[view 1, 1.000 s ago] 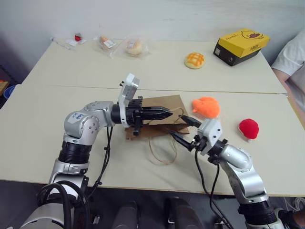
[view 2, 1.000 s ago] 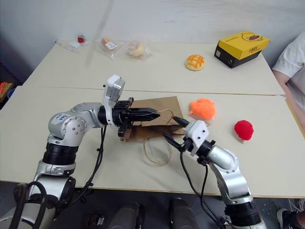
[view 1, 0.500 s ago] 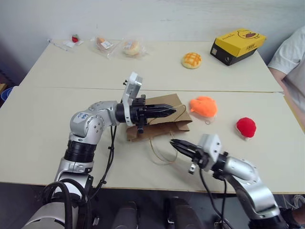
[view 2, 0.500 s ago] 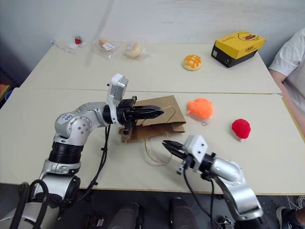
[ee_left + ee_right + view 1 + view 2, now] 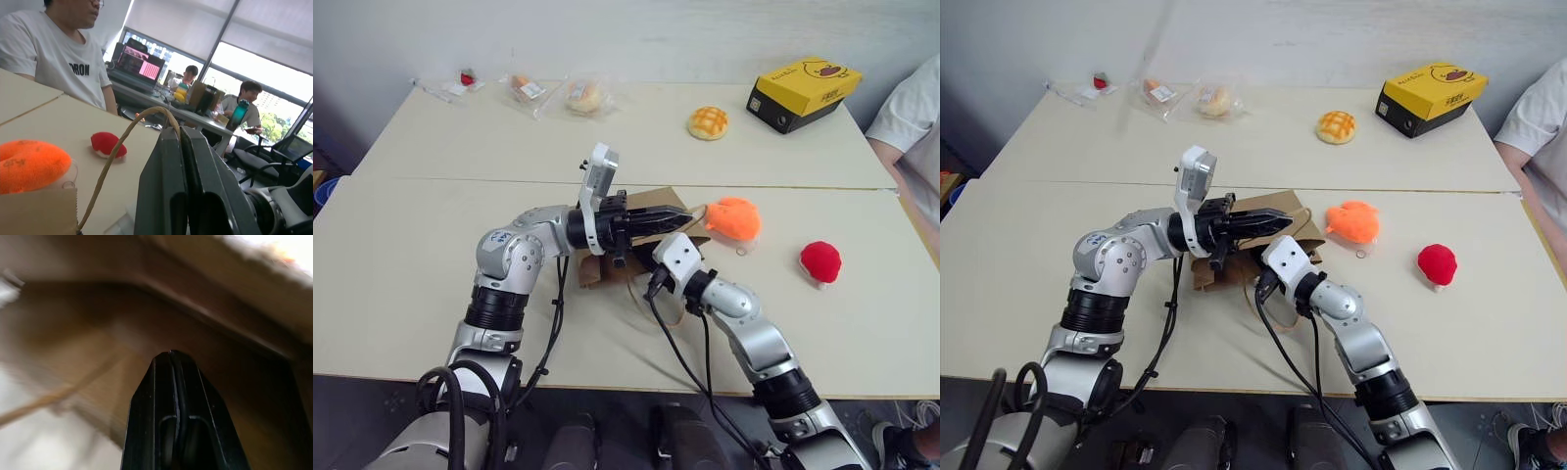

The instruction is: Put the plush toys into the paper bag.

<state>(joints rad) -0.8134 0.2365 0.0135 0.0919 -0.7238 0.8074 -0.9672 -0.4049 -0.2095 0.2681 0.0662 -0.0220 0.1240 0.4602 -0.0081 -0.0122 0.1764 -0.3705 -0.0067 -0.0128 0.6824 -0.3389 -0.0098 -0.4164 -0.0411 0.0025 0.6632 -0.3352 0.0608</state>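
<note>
On the near worktop (image 5: 401, 284), close to the seam with the far worktop (image 5: 646, 147), we logged the paper bag (image 5: 658, 201) lying mostly flat, its mouth end raised by the left tool (image 5: 677, 214). Our left tool had its two black fingers pressed together on one twisted cord handle (image 5: 128, 139), which looped over the fingertips in the left wrist view. Our right tool (image 5: 171, 356) sat at the bag's lower edge, just beneath the left tool, fingers fully closed; brown paper surrounded the tips in the right wrist view, but we could not tell whether any paper or cord was pinched between them. A second cord handle (image 5: 641, 311) lay loose on the worktop beside the right arm. Orange plush toy (image 5: 735, 216): on the worktop, just beside the bag's mouth end, outside the bag. Red plush toy (image 5: 821, 260): on the same worktop, further to the right, well apart from the bag. Far worktop contents: criss-cross bun (image 5: 708, 122); yellow and black box (image 5: 804, 91) at the right; several plastic-wrapped items (image 5: 553, 93) at the left. A person's sleeve (image 5: 909, 106) showed at the right edge, and the left wrist view caught seated people beyond the worktop.
</note>
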